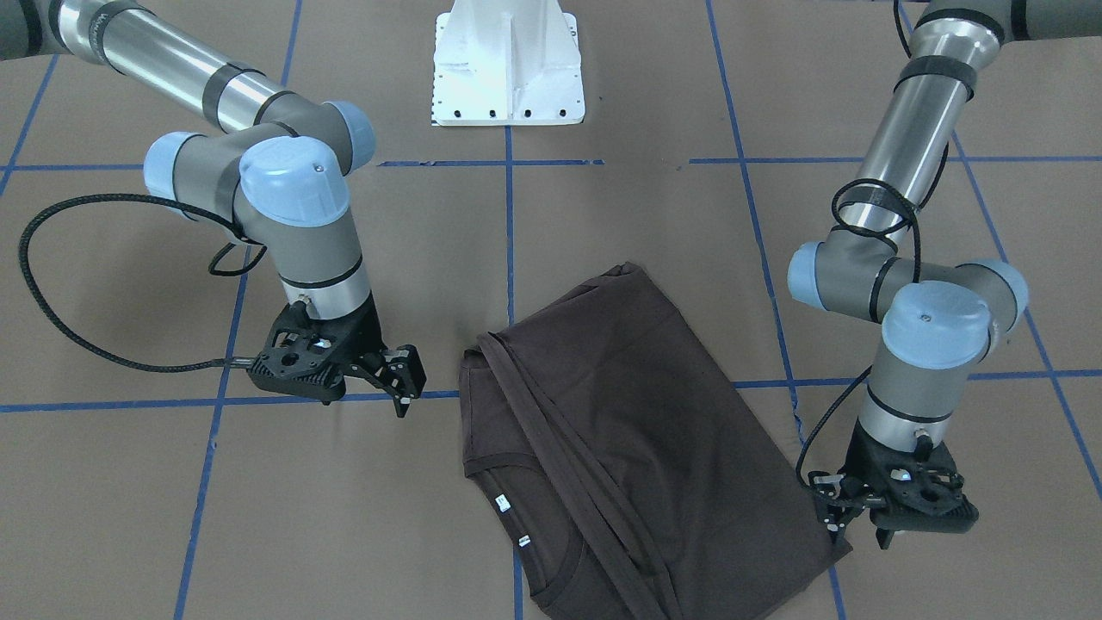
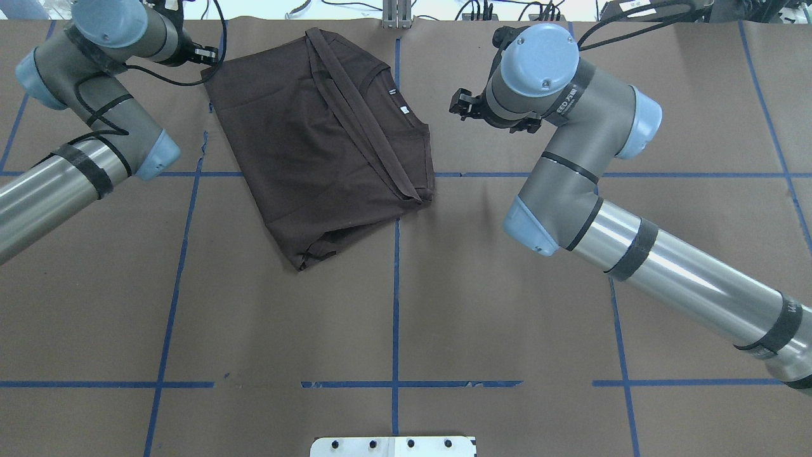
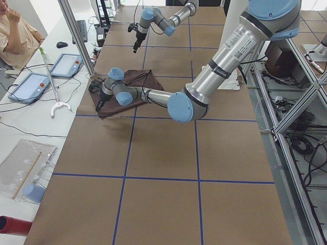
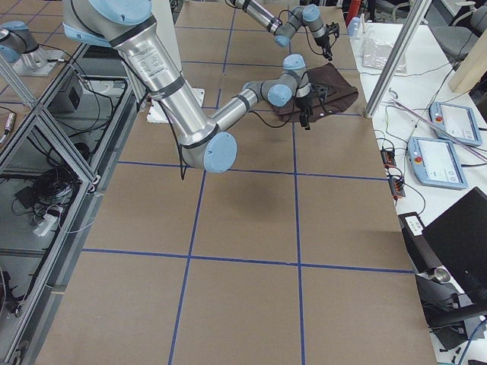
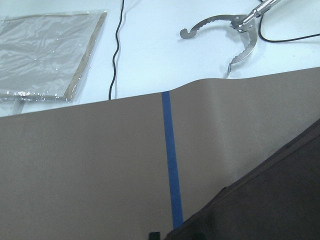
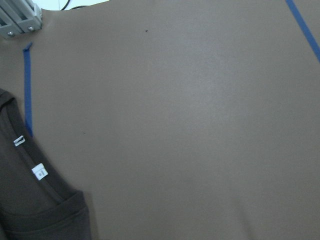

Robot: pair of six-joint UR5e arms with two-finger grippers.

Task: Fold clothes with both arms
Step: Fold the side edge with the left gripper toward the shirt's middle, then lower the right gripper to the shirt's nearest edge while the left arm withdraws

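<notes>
Left gripper (image 1: 857, 527) down low at corner of T-shirt (image 1: 620, 430), wrist tilted, jaws spread, one tip at cloth edge. Right gripper (image 1: 401, 383) low beside opposite edge, clear of cloth, jaws wide open. T-shirt lies folded on table (image 1: 603, 215), white neck tags showing.

A brown-covered table (image 5: 85, 165) fills most of the view, crossed by a strip of blue tape (image 5: 171, 160) that runs down to the edge of the dark T-shirt (image 5: 272, 200) in the lower right corner. Beyond the table's far edge, a white surface (image 5: 150, 55) holds a toothed metal grabber claw (image 5: 235, 30), a thin black cable (image 5: 116, 50) and a flat clear plastic bag (image 5: 45, 50).
</notes>
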